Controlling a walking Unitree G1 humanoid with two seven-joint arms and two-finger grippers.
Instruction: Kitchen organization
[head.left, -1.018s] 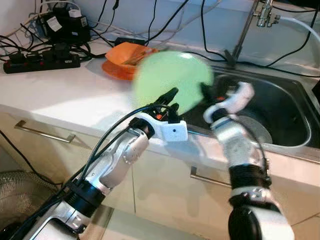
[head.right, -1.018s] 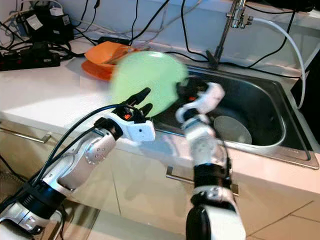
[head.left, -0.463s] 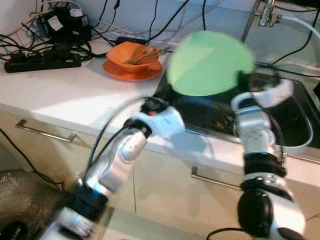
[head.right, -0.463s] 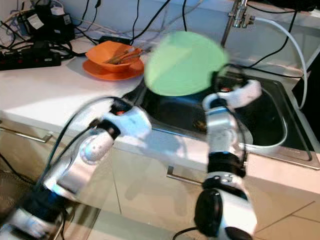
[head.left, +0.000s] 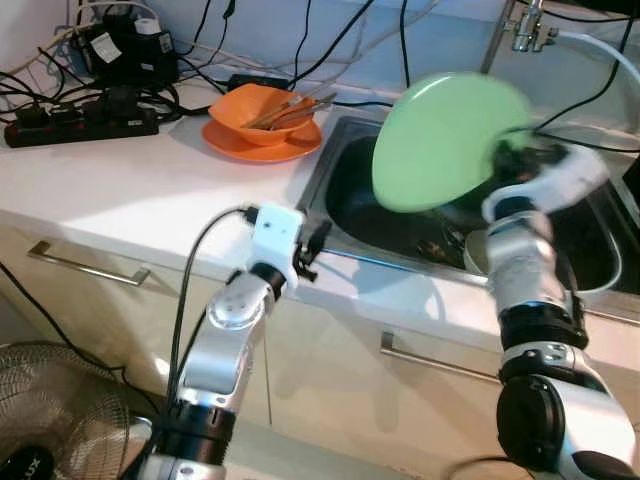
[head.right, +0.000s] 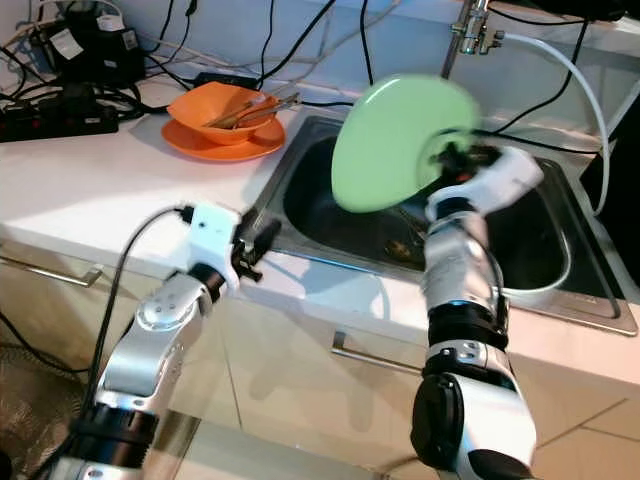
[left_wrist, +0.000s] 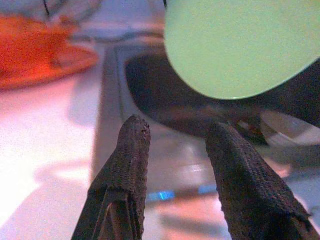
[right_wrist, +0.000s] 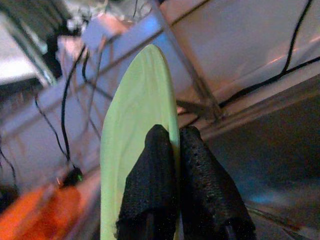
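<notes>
1. The green plate (head.left: 448, 140) is held up in the air over the sink (head.left: 590, 285), pinched at its rim by the right gripper (right_wrist: 172, 150), one finger on each face.
2. The plate is tilted, nearly on edge, with its lower rim well above the sink bottom, so there's open room under it.
3. The left gripper (left_wrist: 175, 145) is parked at the front edge of the counter (head.left: 130, 190), just beside the sink's left rim, fingers spread with nothing between them.
4. An orange bowl (head.left: 262, 108) with utensils in it is sat on an orange plate (head.left: 240, 145) near the sink's back left corner, well apart from both grippers.
5. Cables and a power strip (head.left: 80, 120) are crowded along the back of the counter; the stretch in front of them is plain white surface.
6. A tap (head.left: 520, 30) is seen behind the sink, just past the green plate's top edge.
</notes>
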